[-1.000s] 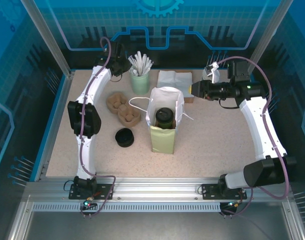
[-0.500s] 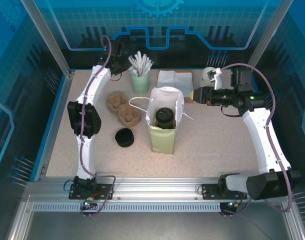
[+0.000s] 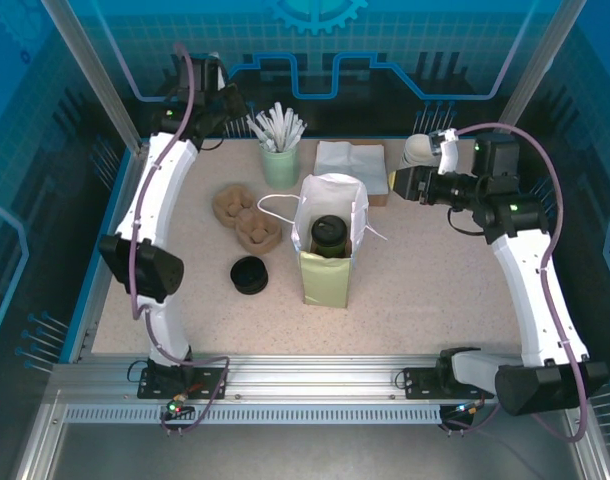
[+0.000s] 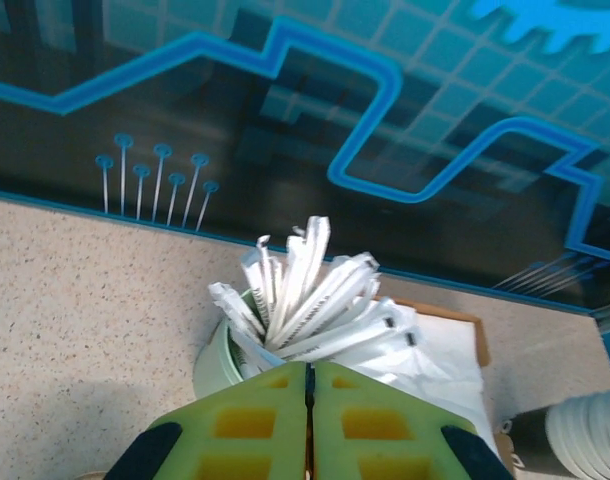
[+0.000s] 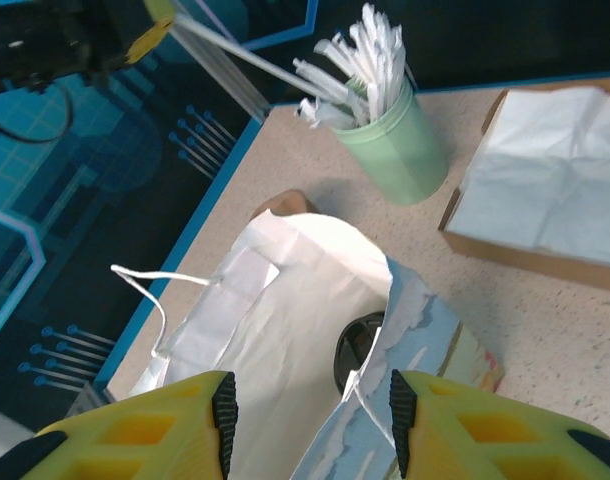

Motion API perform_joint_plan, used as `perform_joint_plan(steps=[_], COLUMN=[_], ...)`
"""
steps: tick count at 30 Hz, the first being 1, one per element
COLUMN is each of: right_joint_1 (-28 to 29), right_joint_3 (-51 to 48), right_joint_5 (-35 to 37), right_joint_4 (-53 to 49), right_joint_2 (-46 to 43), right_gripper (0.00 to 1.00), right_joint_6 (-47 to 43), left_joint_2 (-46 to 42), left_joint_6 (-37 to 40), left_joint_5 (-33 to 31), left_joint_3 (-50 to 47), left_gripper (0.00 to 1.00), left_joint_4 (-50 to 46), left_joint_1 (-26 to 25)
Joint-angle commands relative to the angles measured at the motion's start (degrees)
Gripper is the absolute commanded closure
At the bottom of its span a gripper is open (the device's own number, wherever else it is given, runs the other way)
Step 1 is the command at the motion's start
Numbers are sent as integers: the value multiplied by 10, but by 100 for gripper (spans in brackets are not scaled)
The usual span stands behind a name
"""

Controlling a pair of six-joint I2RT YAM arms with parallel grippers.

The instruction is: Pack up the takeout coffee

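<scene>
While upright in the bag (image 3: pixel 325 285), lid up — takeout coffee (image 3: pixel 328 236); left pincer (image 4: pixel 308 400) closed, right pincer (image 5: pixel 312 410) agape, both empty.

The left end effector (image 4: pixel 307 425) is closed, the right end effector (image 5: pixel 310 425) spread wide.

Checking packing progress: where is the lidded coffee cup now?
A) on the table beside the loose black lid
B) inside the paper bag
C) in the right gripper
B: the coffee cup stands inside the paper bag, seen from above through the bag's open top.
</scene>
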Motion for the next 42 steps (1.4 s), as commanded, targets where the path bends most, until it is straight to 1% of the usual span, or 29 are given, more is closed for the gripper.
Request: perform_joint_plan(steps=[1, 7, 12, 17, 21, 24, 27, 31, 35, 38, 42], right_joint_1=[-9, -10, -11, -13, -14, -14, -15, -16, -15, -15, -16], right_joint_3=[-15, -39, -77, -105, -107, -98, -83, -46, -24, -9, 6], right_joint_5=[30, 48, 60, 64, 69, 74, 89, 105, 115, 113, 103], right_joint_4=[27, 22, 31, 41, 45, 41, 37, 26, 24, 24, 41], right_joint_2=[-31, -75, -115, -140, -141, -136, -128, -102, -71, -46, -19], right_gripper=[53, 54, 54, 54, 54, 54, 54, 54, 54, 54, 53], right_joint_6=[9, 5, 0, -9, -14, -12, -8, -3, 5, -1, -4], left_joint_2=[-46, -127, -181, -238, -282, -308, -333, -370, -388, -395, -400], left_joint_6=[38, 56, 59, 52, 50, 51, 58, 50, 62, 74, 85], left_joint_5=[-7, 21, 49, 94, 132, 183, 208, 243, 246, 236, 216], left_joint_3=[-23, -31, -42, -66, -95, -113, -138, -191, -211, -231, -256], left_gripper=[92, 96, 96, 97, 97, 100, 100, 100, 100, 100, 100], left_joint_4=[7, 1, -9, -23, -30, -37, -46, -42, -68, -82, -101], left_joint_1=[-13, -29, -42, -56, -66, -74, -95, -117, -151, -182, -211])
